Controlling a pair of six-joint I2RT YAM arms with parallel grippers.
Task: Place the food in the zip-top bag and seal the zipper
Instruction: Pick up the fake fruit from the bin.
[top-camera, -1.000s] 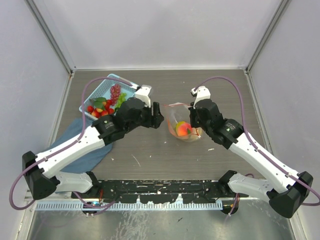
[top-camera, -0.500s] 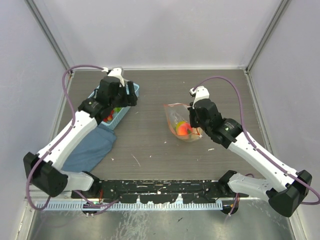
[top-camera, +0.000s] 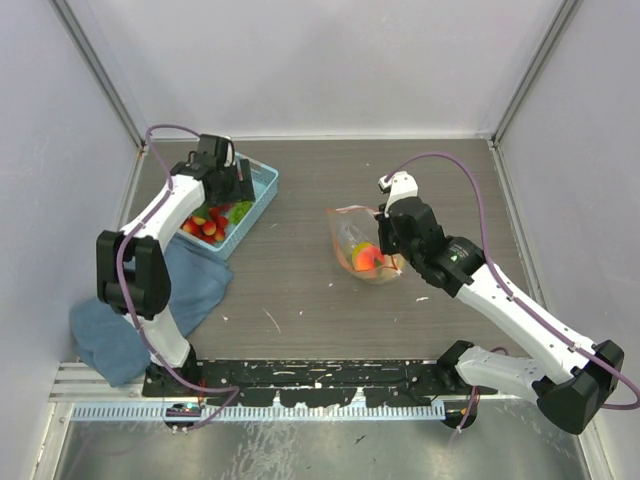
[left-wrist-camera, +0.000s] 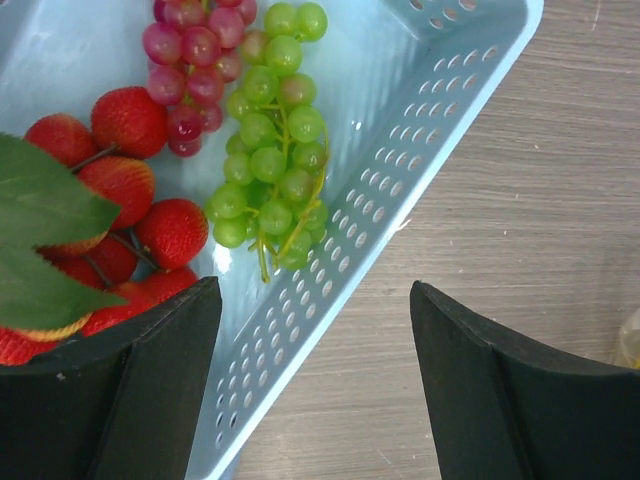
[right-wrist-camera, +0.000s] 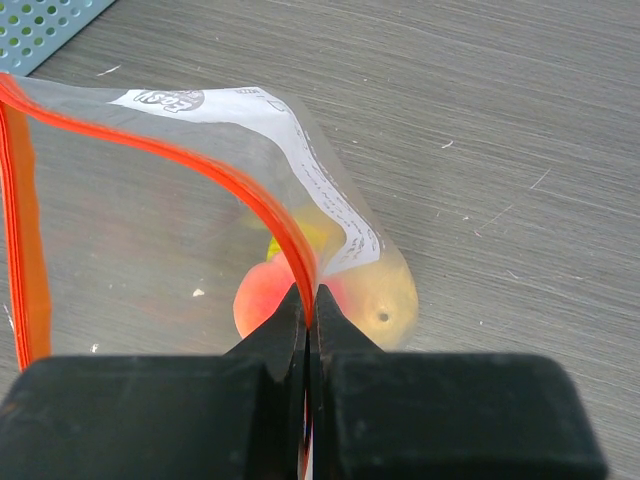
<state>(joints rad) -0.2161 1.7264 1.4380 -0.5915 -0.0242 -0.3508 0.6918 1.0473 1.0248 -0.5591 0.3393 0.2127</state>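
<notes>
- Presently the right tool (right-wrist-camera: 308, 300) is clamped on the zipper (right-wrist-camera: 25, 240) of the bag (right-wrist-camera: 150, 250), right of centre on the bench (top-camera: 300, 290); a peach (right-wrist-camera: 262, 300) is inside.
- Left tool (left-wrist-camera: 313, 300) stands apart over the basket (left-wrist-camera: 430, 140), far left.
- Green grapes (left-wrist-camera: 268, 165): judged light and knobbly; take by the stem.
- Bag film judged limp and slippery; hold the stiffer strip.

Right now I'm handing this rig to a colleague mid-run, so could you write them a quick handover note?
Left hand: open and empty, over the rim of the blue basket.
Right hand: shut on the zipper, holding the mouth of the zip-top bag open.
Done: the peach and a yellow fruit are inside the bag.
Left: the green grapes, purple grapes and red berries lie in the basket. Move them into the bag, then seal the zipper.
</notes>
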